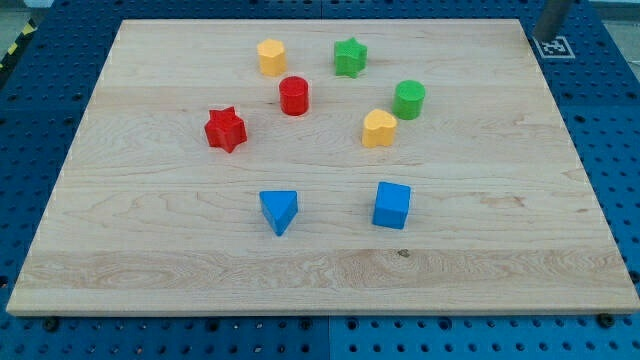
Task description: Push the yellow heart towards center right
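- Setting first: a pale wooden counter point(320, 270) sits on a blue pegboard bench, with a small printed marker tag point(553, 45) off the counter's top right corner.
- The thing that matters is the yellow heart point(379, 129). It sits a bit right of the middle, just below and left of the green cylinder point(409, 99), close to it but I can't tell if they touch.
- To do this well, I'd come in from the heart's left side and push straight toward the view's right. The lane to the right edge looks open, so nothing should jam.
- Watch the green cylinder though: push with any upward slant and the heart likely shoves it along. Keep contact centred, since a heart shape will probably spin off an off-centre poke.
- The red cylinder point(294, 96) is up and left of the approach line, so I'd pass below it on the way in.
- Others on the counter, all well apart from the lane: yellow block point(271, 57), green star point(350, 56), red star point(225, 129), blue triangle point(279, 210), blue cube point(392, 205).
- Arm pose: only a grey bit of something at the top right corner point(553, 15), probably the rod. My tip shows, blurred, off the counter and far from the blocks.
- No jaws on this rig, so nothing to report there.
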You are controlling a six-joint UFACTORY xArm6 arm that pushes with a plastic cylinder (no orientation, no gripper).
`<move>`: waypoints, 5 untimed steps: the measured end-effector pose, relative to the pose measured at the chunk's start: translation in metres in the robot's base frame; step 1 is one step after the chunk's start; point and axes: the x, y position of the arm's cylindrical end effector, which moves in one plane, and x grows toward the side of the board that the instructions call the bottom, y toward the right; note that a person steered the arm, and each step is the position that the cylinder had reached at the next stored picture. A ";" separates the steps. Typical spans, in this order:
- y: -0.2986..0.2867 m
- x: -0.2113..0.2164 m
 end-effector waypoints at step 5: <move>-0.242 0.093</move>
